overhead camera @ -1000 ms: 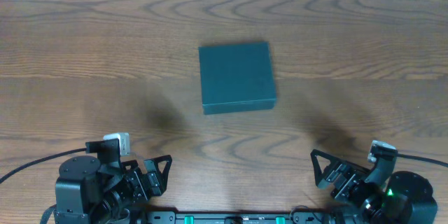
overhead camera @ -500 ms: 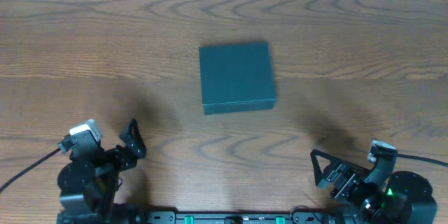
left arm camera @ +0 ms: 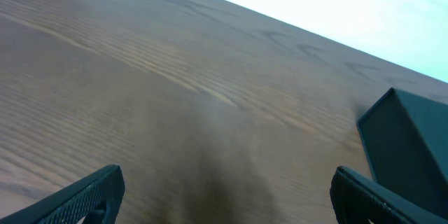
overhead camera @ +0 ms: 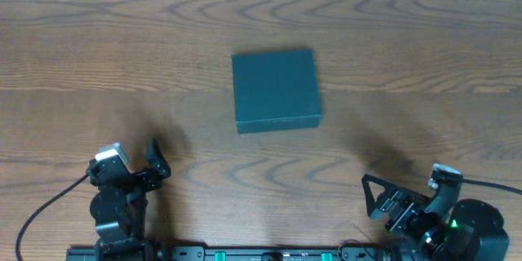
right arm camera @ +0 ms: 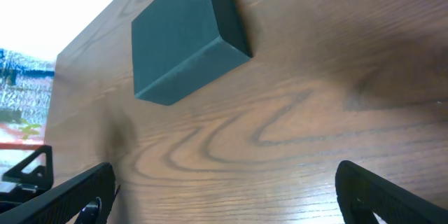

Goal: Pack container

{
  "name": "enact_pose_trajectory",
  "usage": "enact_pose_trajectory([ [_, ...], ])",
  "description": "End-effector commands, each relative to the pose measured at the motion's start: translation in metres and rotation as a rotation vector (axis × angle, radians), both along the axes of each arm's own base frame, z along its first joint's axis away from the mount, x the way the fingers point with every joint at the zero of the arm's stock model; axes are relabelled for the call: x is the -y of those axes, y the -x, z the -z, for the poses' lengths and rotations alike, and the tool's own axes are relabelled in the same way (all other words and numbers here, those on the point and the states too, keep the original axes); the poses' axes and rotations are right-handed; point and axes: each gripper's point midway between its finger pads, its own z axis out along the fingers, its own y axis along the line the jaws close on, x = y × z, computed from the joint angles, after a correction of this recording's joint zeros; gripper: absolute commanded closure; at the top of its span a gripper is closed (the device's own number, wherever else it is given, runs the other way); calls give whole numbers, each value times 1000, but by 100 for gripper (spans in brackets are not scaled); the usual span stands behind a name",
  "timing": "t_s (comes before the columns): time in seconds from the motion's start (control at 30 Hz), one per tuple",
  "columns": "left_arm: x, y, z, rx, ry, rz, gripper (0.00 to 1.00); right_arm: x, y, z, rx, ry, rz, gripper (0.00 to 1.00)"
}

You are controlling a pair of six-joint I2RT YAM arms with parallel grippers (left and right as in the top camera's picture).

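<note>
Twice hovering at the near edge of the brown wood-grain table (overhead camera: pixel 98 41): holding the black left gripper (left arm camera: pixel 227 192) spread, empty; leaving the dark teal square cardboard container (overhead camera: pixel 275 88) closed mid-table; holding the black right gripper (right arm camera: pixel 224 182) likewise released.

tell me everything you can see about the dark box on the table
The container is a dark charcoal-teal square box, matte, looking like cardboard, with crisp edges. It is closed, top flat, its front wall showing from overhead. It lies flat near the middle of the wooden table, turned slightly off square to the table's edge. Only the table touches it; the left gripper and right gripper, both open, sit well short of it. No contents show.
</note>
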Motion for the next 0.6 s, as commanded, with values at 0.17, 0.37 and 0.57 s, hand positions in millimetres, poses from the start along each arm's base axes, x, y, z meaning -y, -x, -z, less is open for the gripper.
enact_pose_trajectory([
  [0.17,-3,-2,3,32,-43,-2,5,-1,1,1,-1,-7,-2,1],
  [0.37,16,-5,2,42,-36,80,5,-1,1,1,-1,-7,-2,1],
  [0.57,21,-5,2,41,-39,103,5,-1,1,1,-1,-7,-2,1],
])
